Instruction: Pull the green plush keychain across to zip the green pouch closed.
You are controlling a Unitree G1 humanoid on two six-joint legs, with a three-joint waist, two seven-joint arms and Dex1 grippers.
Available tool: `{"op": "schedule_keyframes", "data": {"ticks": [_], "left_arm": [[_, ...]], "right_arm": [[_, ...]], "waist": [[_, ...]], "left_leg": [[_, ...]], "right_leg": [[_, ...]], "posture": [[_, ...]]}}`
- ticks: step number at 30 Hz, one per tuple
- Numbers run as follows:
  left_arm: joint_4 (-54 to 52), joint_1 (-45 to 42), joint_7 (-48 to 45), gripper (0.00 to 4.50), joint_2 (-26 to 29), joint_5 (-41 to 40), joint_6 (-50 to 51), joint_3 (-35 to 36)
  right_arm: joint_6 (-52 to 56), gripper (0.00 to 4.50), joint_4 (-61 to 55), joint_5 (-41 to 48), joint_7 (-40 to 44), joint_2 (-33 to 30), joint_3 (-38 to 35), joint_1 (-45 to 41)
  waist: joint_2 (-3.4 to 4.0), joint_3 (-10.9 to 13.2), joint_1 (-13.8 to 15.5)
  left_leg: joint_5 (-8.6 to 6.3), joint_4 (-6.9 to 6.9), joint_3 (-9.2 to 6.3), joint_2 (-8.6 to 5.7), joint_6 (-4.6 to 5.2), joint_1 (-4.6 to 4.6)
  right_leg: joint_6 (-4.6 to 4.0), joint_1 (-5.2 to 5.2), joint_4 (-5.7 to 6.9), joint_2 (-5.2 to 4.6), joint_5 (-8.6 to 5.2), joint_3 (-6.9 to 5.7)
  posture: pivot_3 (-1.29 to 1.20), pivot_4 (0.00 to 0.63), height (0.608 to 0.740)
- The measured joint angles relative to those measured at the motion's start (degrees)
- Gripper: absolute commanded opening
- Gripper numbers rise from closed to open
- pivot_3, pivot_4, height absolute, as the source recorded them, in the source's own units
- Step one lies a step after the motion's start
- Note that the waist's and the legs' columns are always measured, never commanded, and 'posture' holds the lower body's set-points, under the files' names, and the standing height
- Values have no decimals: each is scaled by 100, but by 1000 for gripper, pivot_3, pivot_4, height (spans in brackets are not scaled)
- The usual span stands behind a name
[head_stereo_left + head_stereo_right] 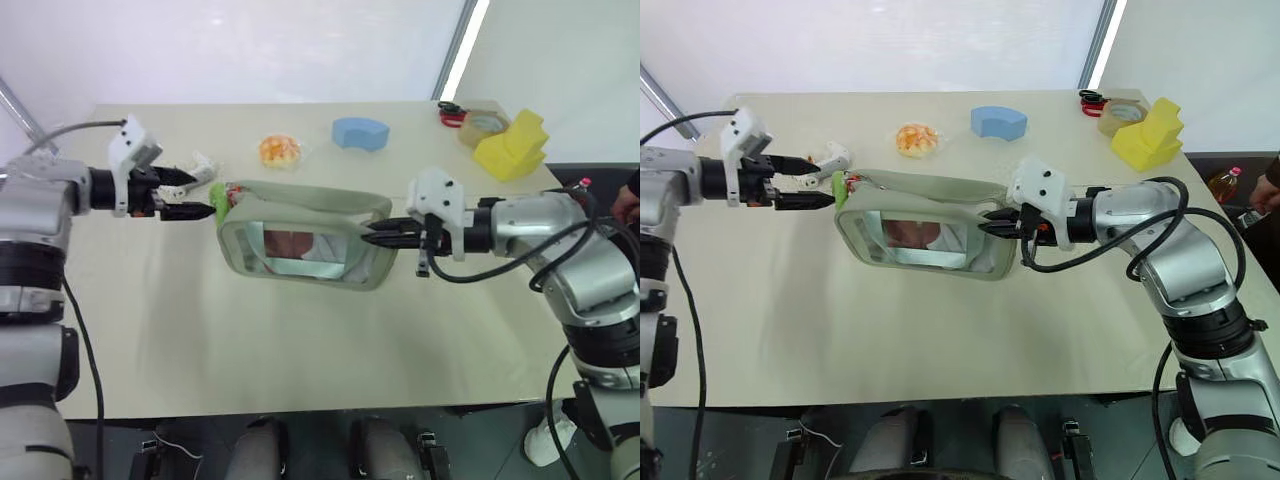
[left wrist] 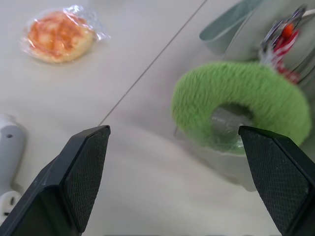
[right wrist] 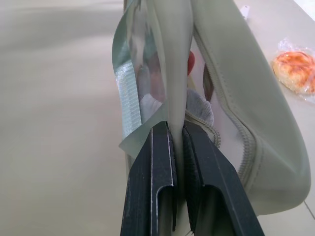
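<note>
The right gripper (image 3: 178, 147) has its jaws closed flat on the edge of the green pouch (image 1: 300, 240), pinching the fabric rim at the pouch's right end, as the right wrist view shows. The left gripper (image 1: 200, 195) has its jaws spread wide with nothing between them; in the left wrist view its two black fingertips (image 2: 86, 169) stand apart with the green plush keychain (image 2: 241, 105) just ahead, closer to one finger than the other and not touched by either.

The keychain is a fuzzy lime ring fixed at the pouch's left end, beside a small red and silver piece of the zipper pull. The pouch lies near the middle of the surface (image 1: 300, 350), its clear window showing red and white contents. Its zipper track runs along the upper edge.

Farther back lie a wrapped orange-yellow round object (image 1: 280, 150), a blue foam block (image 1: 360, 132), a yellow block (image 1: 512, 145) and a roll of tape (image 1: 484, 124). No writing or label is legible on anything.
</note>
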Motion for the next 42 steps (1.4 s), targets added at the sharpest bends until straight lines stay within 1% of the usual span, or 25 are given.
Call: {"op": "schedule_keyframes", "data": {"ticks": [2,5,12,18,20,22,25,28,30,35,38,39,41,42], "left_arm": [[161,-4,38,4500,-202,10,-99,-1],[260,-18,82,3666,-390,8,-188,7],[266,-108,71,30,-500,-18,-151,148],[293,-507,-139,30,-388,-94,102,240],[347,-772,-218,30,-321,-124,230,251],[453,-1213,-344,30,-300,-138,396,284],[269,-1529,-506,30,-392,-167,468,302],[8,-1406,-662,30,-705,-169,474,95],[-75,-1305,-747,30,-812,-169,556,-41],[-545,-1128,-1025,30,-846,-108,409,-336],[-617,-1075,-1059,30,-856,-66,274,-363],[-614,-1077,-1053,683,-875,-62,246,-361],[-609,-1080,-1051,1401,-932,-59,185,-362],[-600,-1093,-1048,1881,-940,-38,144,-366]], "right_arm": [[-61,52,0,-8,1,0,11,15],[-81,0,-1,-25,-21,4,30,14],[-81,0,-2,-37,-54,4,42,12],[-119,0,0,-54,-80,3,49,18],[-147,0,8,-88,-86,3,53,19],[-198,0,63,-137,-92,3,54,14],[-206,0,100,-153,-101,8,57,-3],[-195,0,131,-157,-133,37,82,-37],[-182,0,130,-154,-151,75,89,-45],[-95,0,127,-153,-221,84,88,-47],[-82,0,129,-165,-256,84,87,-47],[-81,0,135,-169,-263,84,87,-49],[-82,0,172,-174,-268,97,88,-71],[-83,0,191,-179,-269,112,93,-82]], "waist": [[0,0,2],[0,0,-7],[0,0,-9],[0,0,-16],[0,0,-12],[-1,0,-3],[0,-1,-4],[0,-1,-10],[0,-1,-29],[0,-1,-28],[0,-1,-9],[0,-1,-9],[0,-1,-10],[0,-1,-15]], "left_leg": [[0,0,-1,0,0,0],[0,0,-2,0,0,0],[0,0,-3,0,0,0],[0,1,-3,0,0,0],[0,1,-4,0,0,0],[0,2,-4,-1,0,-1],[0,2,-5,-3,1,2],[0,2,-7,-2,0,4],[0,2,-6,-1,0,3],[0,2,-5,0,0,4],[0,4,-5,-1,1,4],[0,4,-5,-1,1,4],[-1,4,-6,-1,1,3],[0,4,-6,-1,1,3]], "right_leg": [[0,0,0,0,0,0],[0,0,1,0,0,0],[0,0,1,0,0,-1],[0,1,1,1,0,-1],[0,1,1,1,0,-2],[0,3,0,0,0,-3],[0,7,0,-2,0,-2],[0,10,1,-1,0,-2],[0,8,1,0,0,-2],[0,5,2,0,0,-2],[0,8,0,-1,0,-1],[0,8,0,-1,0,-1],[0,8,0,-1,0,-1],[0,8,0,0,0,-1]], "posture": [[0,150,740],[0,150,740],[0,150,740],[0,150,740],[0,150,740],[0,150,740],[0,150,740],[0,150,740],[0,150,740],[0,150,740],[0,150,740],[0,150,740],[0,150,740],[0,150,740]]}}
